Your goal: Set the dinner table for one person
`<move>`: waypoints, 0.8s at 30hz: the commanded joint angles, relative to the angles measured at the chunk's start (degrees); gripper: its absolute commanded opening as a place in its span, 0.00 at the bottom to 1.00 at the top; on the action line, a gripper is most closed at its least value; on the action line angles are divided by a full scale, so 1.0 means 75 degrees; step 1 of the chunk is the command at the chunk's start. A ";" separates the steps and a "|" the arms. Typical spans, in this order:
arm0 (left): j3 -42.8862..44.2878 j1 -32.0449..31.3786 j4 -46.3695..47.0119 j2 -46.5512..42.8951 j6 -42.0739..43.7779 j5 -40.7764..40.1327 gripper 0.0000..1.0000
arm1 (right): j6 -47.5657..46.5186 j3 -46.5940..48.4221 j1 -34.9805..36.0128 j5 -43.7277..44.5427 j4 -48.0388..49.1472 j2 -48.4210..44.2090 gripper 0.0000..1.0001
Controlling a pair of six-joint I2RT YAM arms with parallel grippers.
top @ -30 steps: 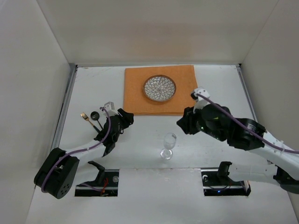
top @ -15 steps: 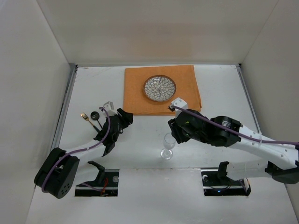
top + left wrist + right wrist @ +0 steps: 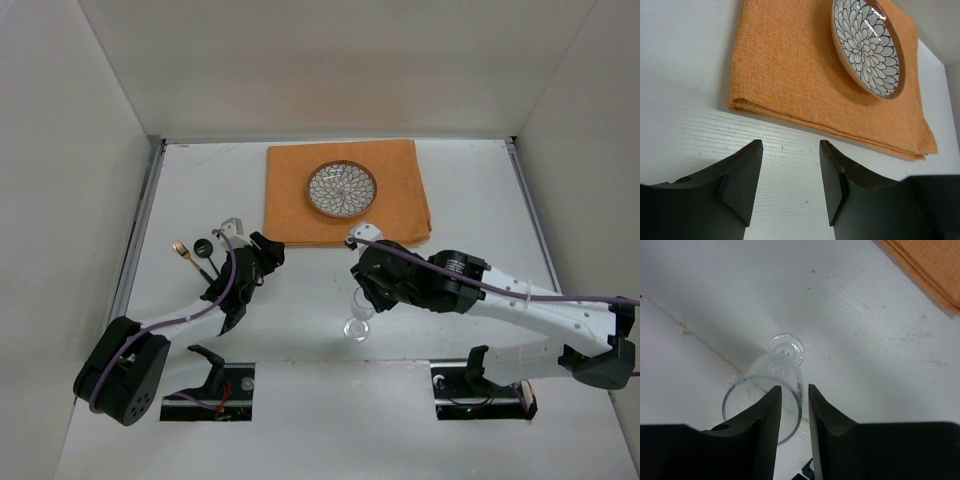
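Glass (image 3: 774,369) upright on bench (image 3: 470,200), just near of orange cloth (image 3: 400,215), long axis vertical, directly beneath right end effector (image 3: 795,390) (fingers narrowly parted, seemingly astride the rim, pinching nothing). Left end effector (image 3: 790,150) spread, empty, well apart leftward.

Directly below the right pincer (image 3: 794,388), standing upright on the tabletop (image 3: 880,340): glass (image 3: 765,377). Ahead of the left pincer (image 3: 790,146): cloth (image 3: 800,85), plate (image 3: 867,47) upon it. Left of that pincer: fork (image 3: 183,250), seemingly a spoon (image 3: 204,247).
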 commanded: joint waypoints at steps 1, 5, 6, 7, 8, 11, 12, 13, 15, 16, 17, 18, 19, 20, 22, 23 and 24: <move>0.0179 0.0035 0.0352 -0.0092 -0.0075 0.0015 0.46 | -0.0230 -0.0198 -0.0147 -0.0337 0.0379 0.0118 0.32; 0.0167 0.0046 0.0352 -0.0092 -0.0075 0.0038 0.46 | -0.0253 -0.0375 -0.0381 -0.0302 0.0708 0.0060 0.12; 0.0156 0.0046 0.0352 -0.0127 -0.0075 0.0027 0.46 | -0.0254 -0.0281 -0.0428 -0.0232 0.0708 0.0002 0.09; 0.0144 0.0046 0.0352 -0.0139 -0.0075 -0.0008 0.47 | -0.0242 -0.0118 -0.0498 -0.0092 0.0766 -0.0103 0.07; 0.0144 0.0046 0.0352 -0.0139 -0.0063 -0.0020 0.47 | -0.0219 0.0034 -0.0545 0.0049 0.0801 -0.0186 0.06; 0.0155 0.0058 0.0352 -0.0046 -0.0110 0.0038 0.47 | -0.0417 0.0644 -0.0861 0.0377 0.1315 -0.0409 0.04; 0.0167 0.0012 0.0364 -0.0046 -0.0110 0.0027 0.47 | -0.0557 0.0808 -0.1024 0.0448 0.1549 -0.0409 0.04; 0.0179 -0.0035 0.0364 -0.0046 -0.0063 -0.0020 0.47 | -0.0721 0.1007 -0.1188 0.0518 0.1714 -0.0328 0.04; 0.0167 0.0011 0.0364 -0.0057 -0.0086 0.0014 0.47 | -0.1061 0.1370 -0.1505 0.0647 0.2089 -0.0082 0.05; 0.0156 0.0058 0.0364 -0.0115 -0.0110 0.0050 0.47 | -0.1236 0.1557 -0.1808 0.0648 0.2369 0.0035 0.05; 0.0144 0.0058 0.0317 -0.0209 -0.0110 0.0050 0.47 | -0.1482 0.1780 -0.2182 0.0590 0.2662 0.0187 0.05; 0.0132 0.0058 0.0305 -0.0302 -0.0098 0.0038 0.47 | -0.1646 0.2014 -0.2523 0.0461 0.2909 0.0362 0.05; 0.0109 0.0058 0.0305 -0.0361 -0.0087 0.0015 0.47 | -0.1741 0.2295 -0.2955 0.0251 0.3132 0.0596 0.05; 0.0109 0.0035 0.0305 -0.0385 -0.0075 0.0003 0.47 | -0.1800 0.2680 -0.3412 0.0052 0.3215 0.0900 0.05; 0.0109 0.0046 0.0282 -0.0432 -0.0075 0.0038 0.47 | -0.1917 0.3559 -0.4128 -0.0149 0.3193 0.1731 0.05; 0.0097 0.0046 0.0282 -0.0467 -0.0075 0.0038 0.47 | -0.1929 0.4016 -0.4433 -0.0149 0.3158 0.2165 0.05; 0.0085 0.0012 0.0282 -0.0491 -0.0051 -0.0020 0.47 | -0.1976 0.4461 -0.4738 -0.0149 0.3088 0.2610 0.05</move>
